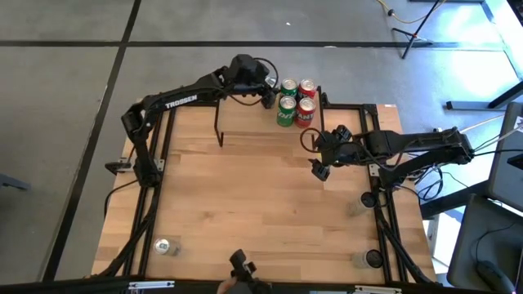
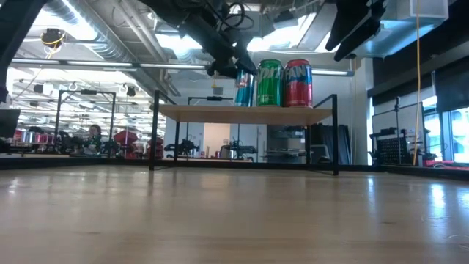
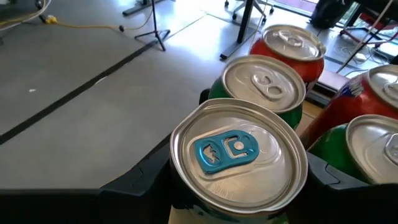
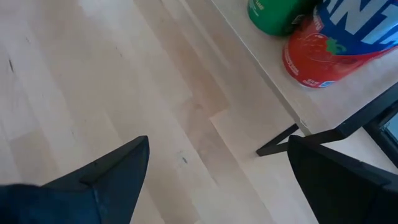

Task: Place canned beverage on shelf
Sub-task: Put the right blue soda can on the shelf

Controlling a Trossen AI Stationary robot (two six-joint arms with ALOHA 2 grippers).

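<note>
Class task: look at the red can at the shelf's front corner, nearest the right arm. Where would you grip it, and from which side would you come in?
Grip the red can across its round side wall, about mid-height, descending from above: it stands upright on the shelf. A green can touches one side and another red can the back, so only the front and outer side are free. The open right gripper is closest.

A large light-wood plank counter (image 1: 245, 204) on a black metal frame is seen on a grey concrete floor (image 1: 65, 82) crossed by dark lines. A yellow cable (image 3: 81, 26) and black stand legs (image 3: 146, 34) are seen on that floor.
</note>
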